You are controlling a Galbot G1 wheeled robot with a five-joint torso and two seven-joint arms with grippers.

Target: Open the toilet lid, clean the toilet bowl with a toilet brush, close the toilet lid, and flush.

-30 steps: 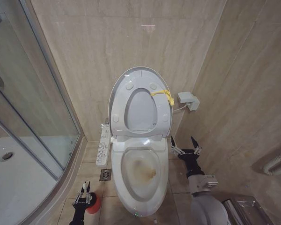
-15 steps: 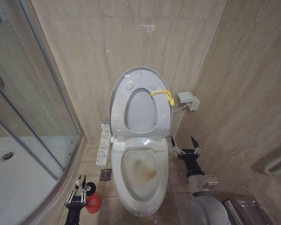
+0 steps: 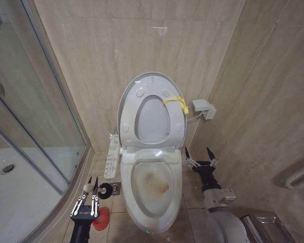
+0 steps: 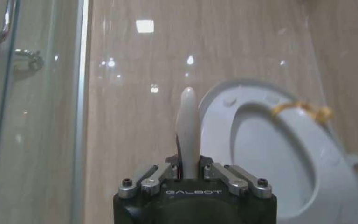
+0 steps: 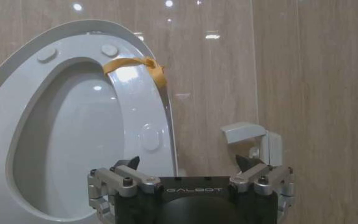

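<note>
We're gripping the toilet brush (image 4: pixel 187 135) in left gripper (image 3: pixel 85 202) fingers, handle upright, beside toilet bowl (image 3: pixel 152 190); right gripper (image 3: pixel 200 157) fingers spread open.

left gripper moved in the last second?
Yes. The left gripper, shut on the toilet brush, has lifted the brush clear of the red holder cup, its dark head now beside the floor drain. The toilet bowl stays put.

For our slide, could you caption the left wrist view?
Left gripper shut on toilet brush, raised toilet lid beyond.
</note>
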